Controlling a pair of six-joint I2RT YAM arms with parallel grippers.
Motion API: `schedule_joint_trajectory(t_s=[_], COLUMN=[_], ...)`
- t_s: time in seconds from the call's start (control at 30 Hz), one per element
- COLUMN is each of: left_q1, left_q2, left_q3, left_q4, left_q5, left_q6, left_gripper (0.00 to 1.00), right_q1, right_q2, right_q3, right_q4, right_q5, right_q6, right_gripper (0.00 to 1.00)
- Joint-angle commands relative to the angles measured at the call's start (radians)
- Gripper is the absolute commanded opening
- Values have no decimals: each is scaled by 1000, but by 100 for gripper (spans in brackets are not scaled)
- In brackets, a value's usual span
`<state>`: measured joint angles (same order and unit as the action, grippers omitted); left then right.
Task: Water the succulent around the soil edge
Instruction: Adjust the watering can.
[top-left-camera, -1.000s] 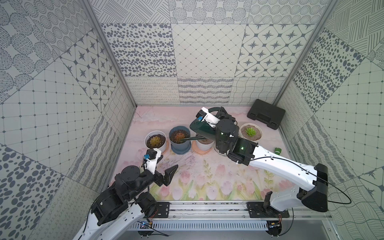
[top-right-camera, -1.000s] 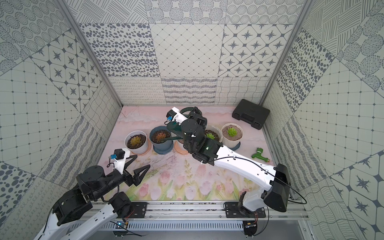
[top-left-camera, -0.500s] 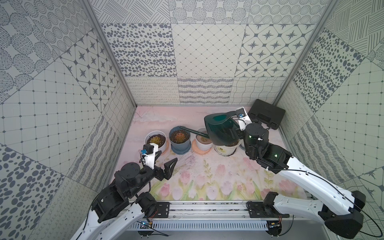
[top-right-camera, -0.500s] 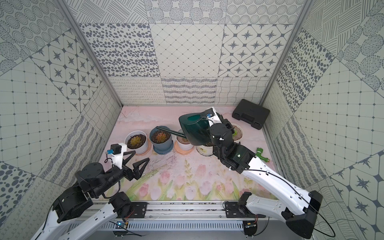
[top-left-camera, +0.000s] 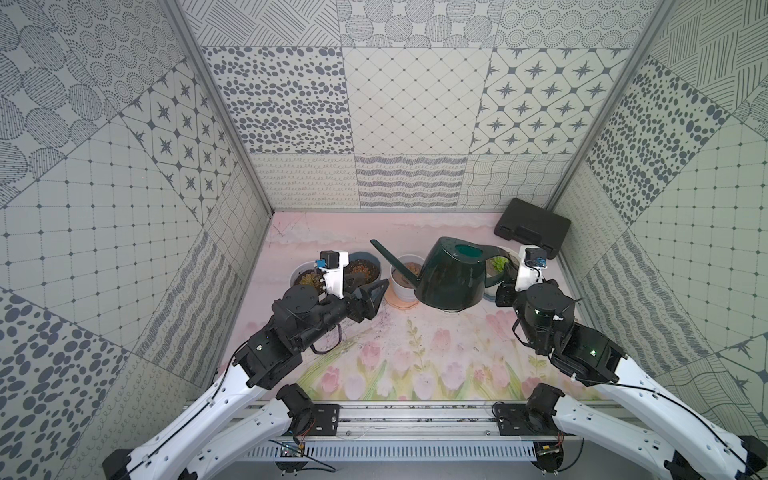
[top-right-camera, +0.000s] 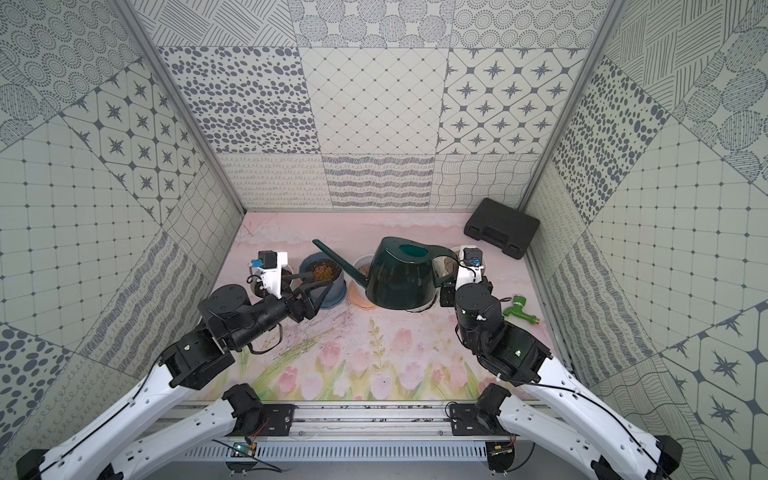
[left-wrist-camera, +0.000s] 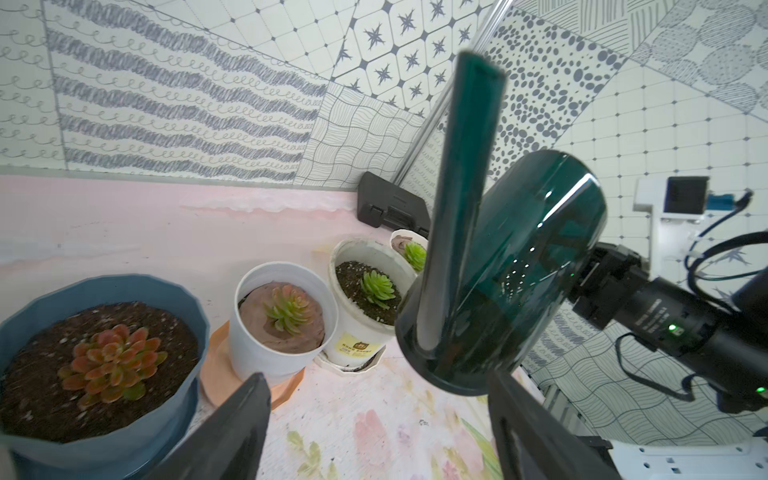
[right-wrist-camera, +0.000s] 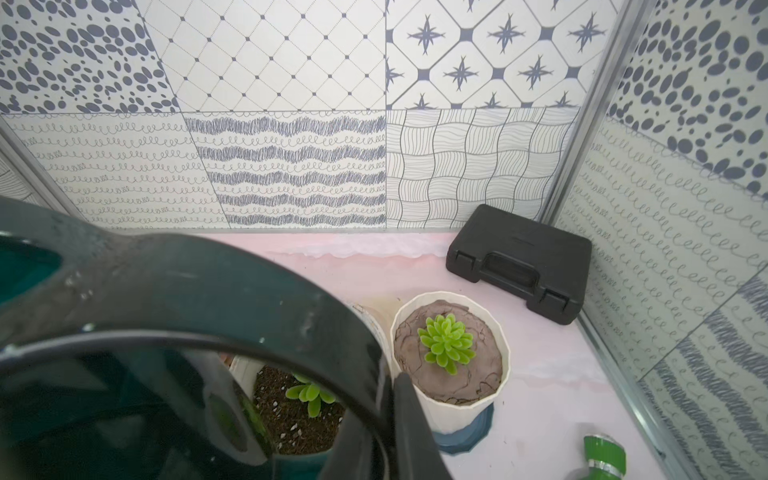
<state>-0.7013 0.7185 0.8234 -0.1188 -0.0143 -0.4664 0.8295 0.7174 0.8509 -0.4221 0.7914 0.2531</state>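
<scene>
While our right gripper (top-left-camera: 503, 292) squeezes the can (top-left-camera: 451, 270) and our left gripper (top-left-camera: 371, 297) hangs open, the spout (top-left-camera: 392, 261) points left, away from the succulent (right-wrist-camera: 446, 344) on our right.

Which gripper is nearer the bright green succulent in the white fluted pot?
Right. The right gripper grips the watering can just beside the succulent; the left gripper hangs open by the blue pot, across the row.

Robot lab booth — patterned panel walls (top-left-camera: 407, 124), aluminium rail (top-left-camera: 415, 411), floral mat (top-left-camera: 419, 349)
</scene>
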Motion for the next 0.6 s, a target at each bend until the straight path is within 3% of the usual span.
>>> schedule_joint_trajectory(t_s=[0.0,0.1,0.3,0.4,0.57], left_q1=[-64,-117,-122,-121,-122], left_q2=[54,89,178,227,313], left_q3=[-4,-2,-13,-28,-13], left_q4=[355,390,357,421,534], left_q5=[72,6,-297,-324,-264], left_q6=[-10,27,-42,-72,-112], left_gripper=[81,80,76,74,68], right_q1=[-1,-2,-1,0,4], right_q2=[-34,-43,-79,-82,-71], right_q3=[-24,-46,-72,-81,-97], right_q4=[68,63,62,63,63], right_q5=[-11,-8,-5,-12,-20], right_q6=[127,147,189,200,222], right_gripper=[0,0,0,0,0])
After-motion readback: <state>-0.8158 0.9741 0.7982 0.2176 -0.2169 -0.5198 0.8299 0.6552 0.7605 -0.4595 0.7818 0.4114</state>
